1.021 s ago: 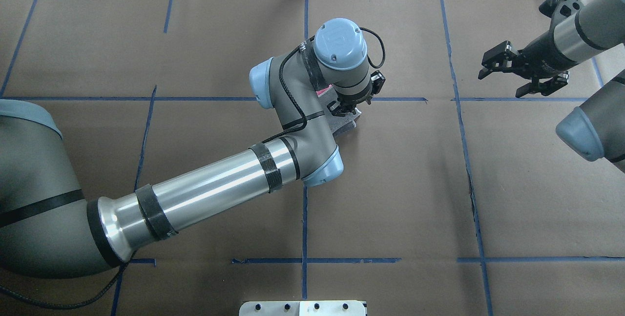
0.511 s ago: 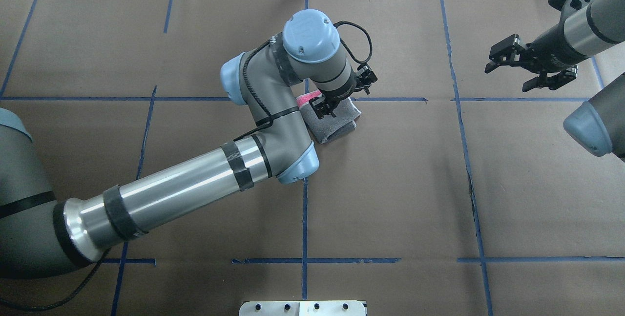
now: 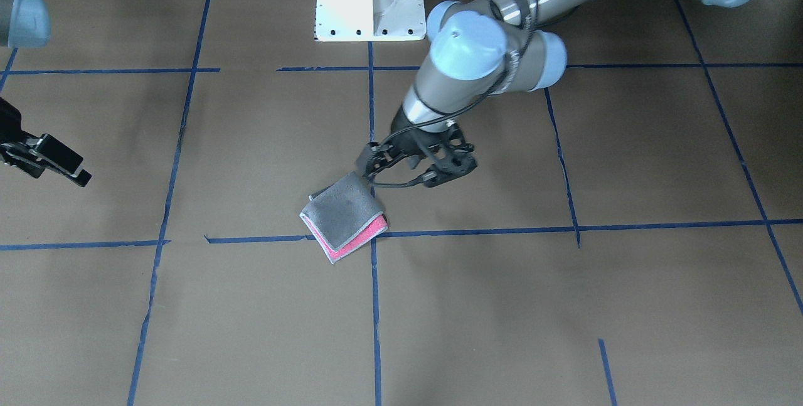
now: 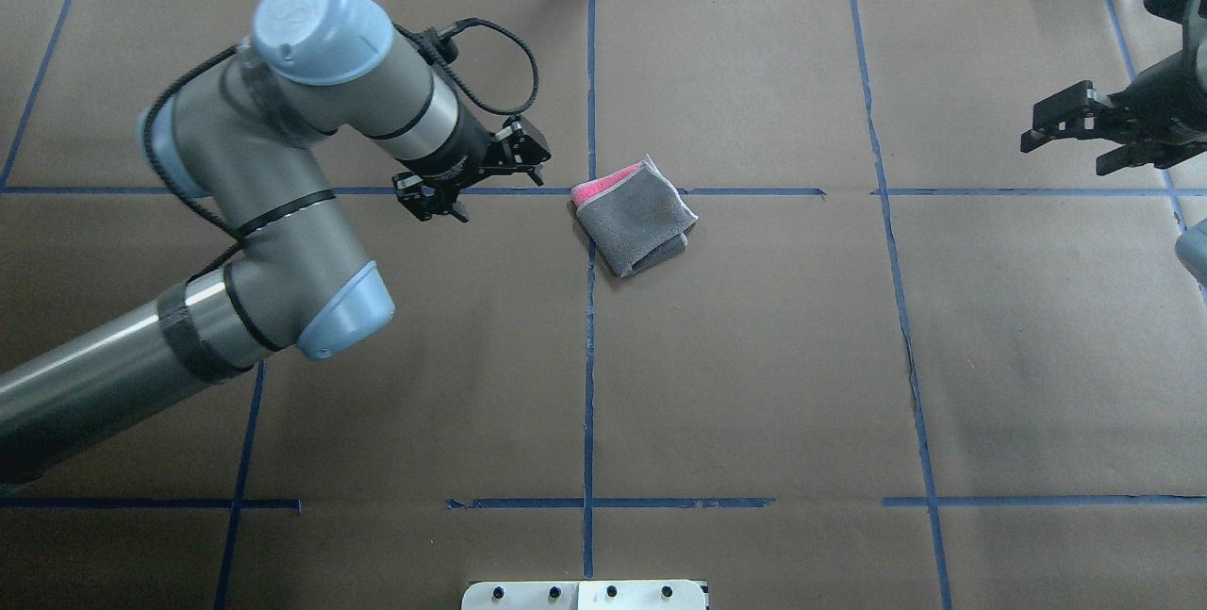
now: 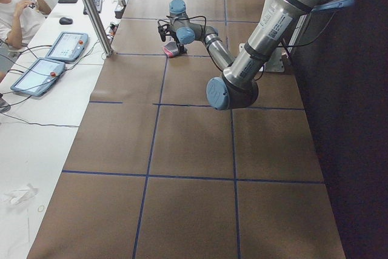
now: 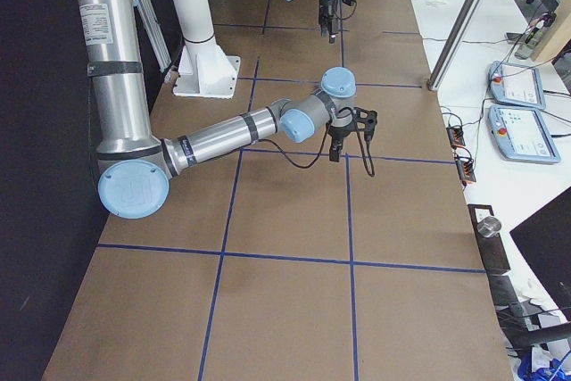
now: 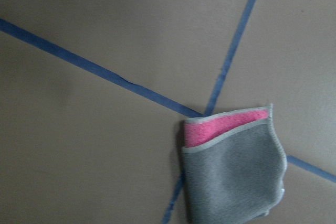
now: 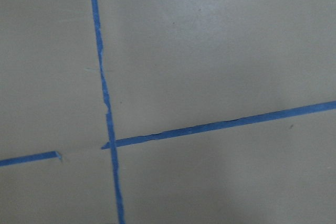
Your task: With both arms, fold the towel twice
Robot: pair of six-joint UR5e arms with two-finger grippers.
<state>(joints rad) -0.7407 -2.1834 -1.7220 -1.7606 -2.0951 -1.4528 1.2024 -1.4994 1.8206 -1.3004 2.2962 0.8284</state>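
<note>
Brown paper table [image 4: 754, 384], folded square terry towel [image 4: 636, 223], grey-topped

Robotics lab, paper-covered table [image 4: 754, 355] gridded with blue tape [image 4: 588, 355], teach pendants [image 5: 66, 47] on side desk [image 5: 60, 150]

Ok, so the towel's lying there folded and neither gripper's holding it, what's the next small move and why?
Probably just draw the left gripper back toward the robot's side and stop. The towel lies as a compact folded square, grey outside with a pink edge showing, which looks like both folds done. The left gripper and the right gripper are both open and apart from it.
</note>
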